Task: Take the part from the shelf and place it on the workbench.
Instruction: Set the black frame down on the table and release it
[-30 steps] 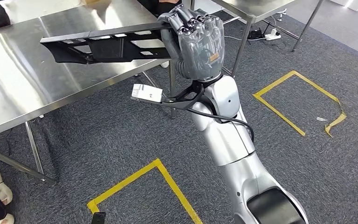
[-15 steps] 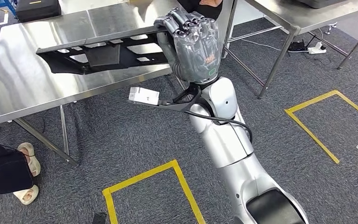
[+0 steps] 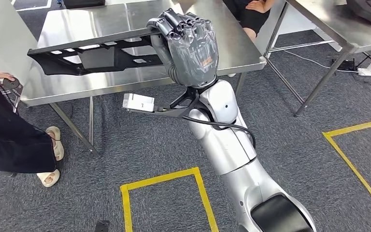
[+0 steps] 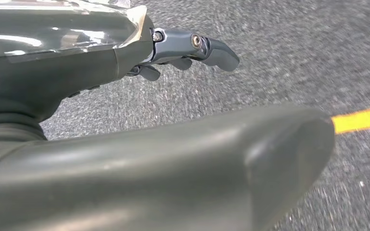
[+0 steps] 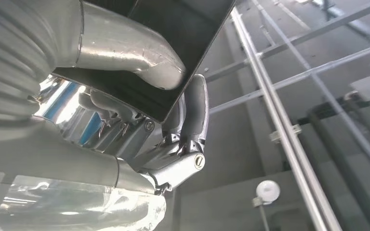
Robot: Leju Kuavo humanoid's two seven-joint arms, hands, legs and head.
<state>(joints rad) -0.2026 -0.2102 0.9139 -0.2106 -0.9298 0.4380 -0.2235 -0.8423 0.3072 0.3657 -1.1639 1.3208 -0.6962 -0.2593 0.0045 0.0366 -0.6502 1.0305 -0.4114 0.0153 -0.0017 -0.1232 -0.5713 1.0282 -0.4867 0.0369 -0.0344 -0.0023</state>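
The right hand is raised in front of the robot and grips one long black part by its end, the fingers curled over the top edge and the thumb underneath. The part is a flat, slotted black piece, held roughly level and reaching out to the robot's left, above the near edge of a steel desk; whether it touches the desk top or hangs just above it cannot be told. In the right wrist view the same hold is seen from close by: the thumb lies across the dark face of the part and a finger hooks around its edge.

The left hand hangs over the grey carpet; its fingers are stretched out and apart, with nothing in them.

Two steel desks can be counted in the head view: the one below the part, and a second desk to the right with a dark object on its far corner. Two yellow tape outlines mark the carpet, one near the robot's feet and one to the right. One person in dark clothes stands at the left edge in light sandals, and part of another person shows behind the first desk. A white power strip lies on the floor at the far right.
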